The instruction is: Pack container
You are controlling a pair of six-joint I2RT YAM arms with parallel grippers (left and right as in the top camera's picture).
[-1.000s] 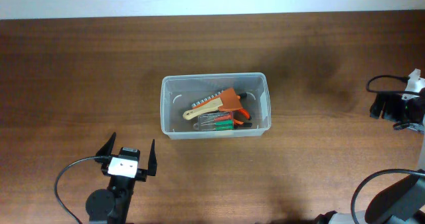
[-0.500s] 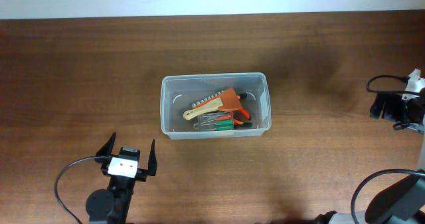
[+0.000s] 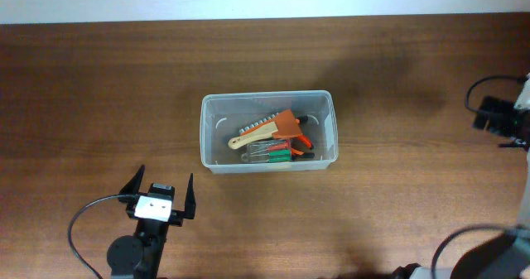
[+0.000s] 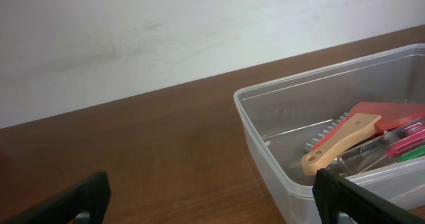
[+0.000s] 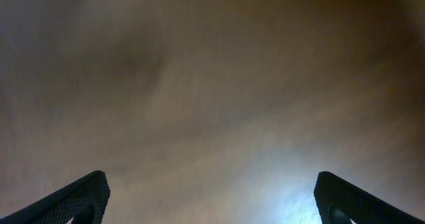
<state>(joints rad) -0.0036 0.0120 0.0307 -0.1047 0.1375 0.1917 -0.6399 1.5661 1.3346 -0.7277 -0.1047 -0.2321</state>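
Note:
The clear plastic container stands in the middle of the table. Inside lie a wooden-handled tool, an orange tool and green-handled tools. The container also shows in the left wrist view, at the right, with the wooden handle in it. My left gripper is open and empty, below and left of the container; its fingers frame bare table in the left wrist view. My right gripper is open and empty over blurred bare wood. The right arm is at the table's far right edge.
A white wall runs behind the table's far edge. A black cable loops beside the left arm.
The right arm has shifted further right, toward the table's edge. The left arm and the container have not moved.

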